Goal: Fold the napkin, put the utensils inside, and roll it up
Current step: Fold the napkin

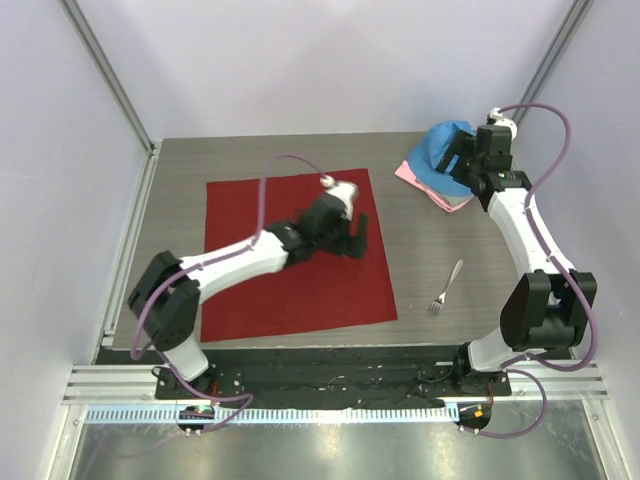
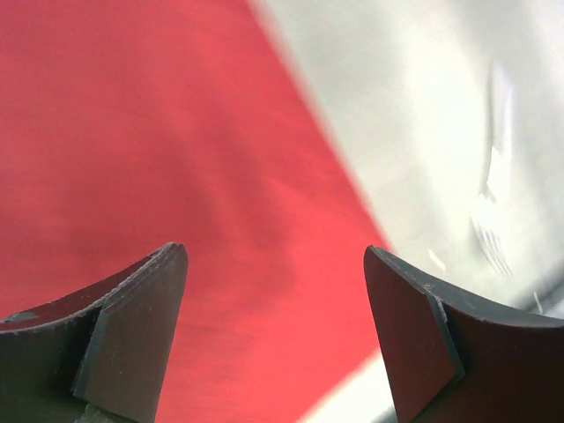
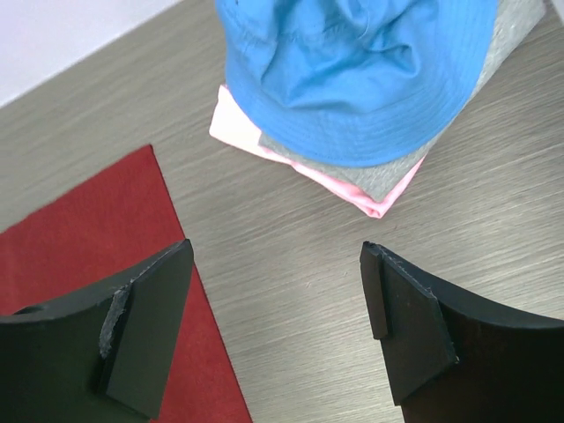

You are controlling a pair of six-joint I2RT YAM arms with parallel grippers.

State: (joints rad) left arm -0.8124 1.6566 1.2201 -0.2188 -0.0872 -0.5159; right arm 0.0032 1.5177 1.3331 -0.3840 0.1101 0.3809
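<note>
The dark red napkin point(image 1: 270, 290) lies flat and unfolded on the table, left of centre. My left gripper point(image 1: 357, 243) hovers open and empty over its right part, near the right edge. In the left wrist view the napkin point(image 2: 159, 159) fills the left side between the open jaws point(image 2: 275, 254). The silver fork point(image 1: 446, 287) lies on bare table to the right of the napkin, blurred in the left wrist view point(image 2: 493, 233). My right gripper point(image 1: 458, 165) is open and empty at the back right, by the cloth pile; its wrist view point(image 3: 275, 251) shows the napkin's corner point(image 3: 79, 247).
A bright blue bucket hat lies on a grey cloth point(image 3: 388, 172) and a pale pink cloth point(image 1: 440, 192) at the back right of the wood-grain table point(image 1: 450, 235). White walls enclose the table on three sides.
</note>
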